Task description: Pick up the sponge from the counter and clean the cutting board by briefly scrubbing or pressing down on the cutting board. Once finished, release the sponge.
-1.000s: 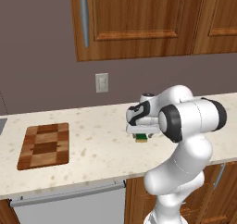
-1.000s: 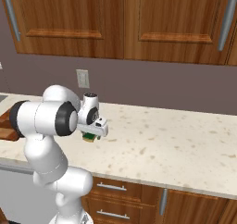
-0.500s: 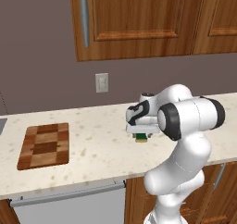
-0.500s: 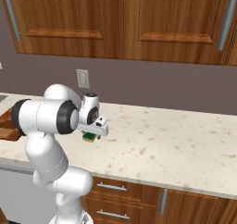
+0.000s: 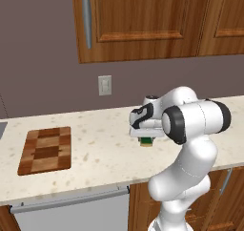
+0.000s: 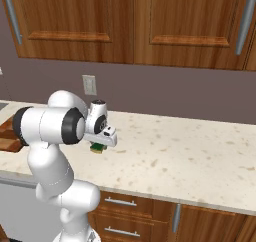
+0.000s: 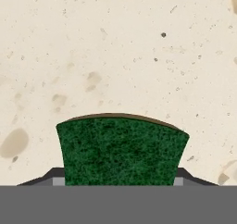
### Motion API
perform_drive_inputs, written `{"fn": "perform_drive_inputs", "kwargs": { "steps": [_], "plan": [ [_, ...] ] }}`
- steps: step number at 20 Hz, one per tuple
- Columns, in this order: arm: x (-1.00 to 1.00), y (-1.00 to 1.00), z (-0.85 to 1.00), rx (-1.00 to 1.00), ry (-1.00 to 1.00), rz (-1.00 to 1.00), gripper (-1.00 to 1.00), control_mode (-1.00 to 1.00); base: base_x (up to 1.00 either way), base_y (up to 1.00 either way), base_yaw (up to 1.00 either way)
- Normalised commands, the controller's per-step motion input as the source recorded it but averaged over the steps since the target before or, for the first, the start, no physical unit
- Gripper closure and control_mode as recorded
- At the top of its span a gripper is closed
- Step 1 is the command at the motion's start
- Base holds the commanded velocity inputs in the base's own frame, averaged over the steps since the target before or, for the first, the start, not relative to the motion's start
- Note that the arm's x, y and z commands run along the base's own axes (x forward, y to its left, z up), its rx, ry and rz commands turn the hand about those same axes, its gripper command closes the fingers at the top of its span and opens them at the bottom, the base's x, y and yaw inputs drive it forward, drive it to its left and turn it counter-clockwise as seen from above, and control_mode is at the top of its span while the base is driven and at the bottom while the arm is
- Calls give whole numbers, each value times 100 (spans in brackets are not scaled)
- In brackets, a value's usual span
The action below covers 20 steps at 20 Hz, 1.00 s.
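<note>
1. Left base view: the cutting board is seen lying flat at the left end of the counter, closer to the front edge than to the wall, with a sliver of the sink visible at the far left edge of the worktop.
2. A white wall switch plate is mounted on the grey wall above the counter's back edge, to the right of the board, and wooden upper cabinets are hung above it.
3. The sponge is found on the counter's middle stretch, well apart from the cutting board and to its right, about midway between the back and front edges.
4. The gripper is lowered directly over the sponge, with the white hand covering most of it.
5. Right base view: the sponge is seen under the gripper, its green top and tan underside just showing, resting on the counter.
6. Hand view: the sponge is shown between the two fingertips, which are pressed against its sides, so the jaws are pinching it while it appears to lie on the speckled counter.
</note>
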Motion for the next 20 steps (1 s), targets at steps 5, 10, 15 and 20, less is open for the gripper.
{"fn": "perform_drive_inputs", "kwargs": {
  "steps": [5,10,15,20],
  "plan": [
    [0,2,0,0,0,0,100,-100,0,0,0],
    [0,28,2,0,0,2,100,-100,0,0,0],
    [-7,59,17,0,0,0,100,-100,0,0,0],
    [-9,60,33,0,0,3,100,-100,0,0,0]
  ]
}}
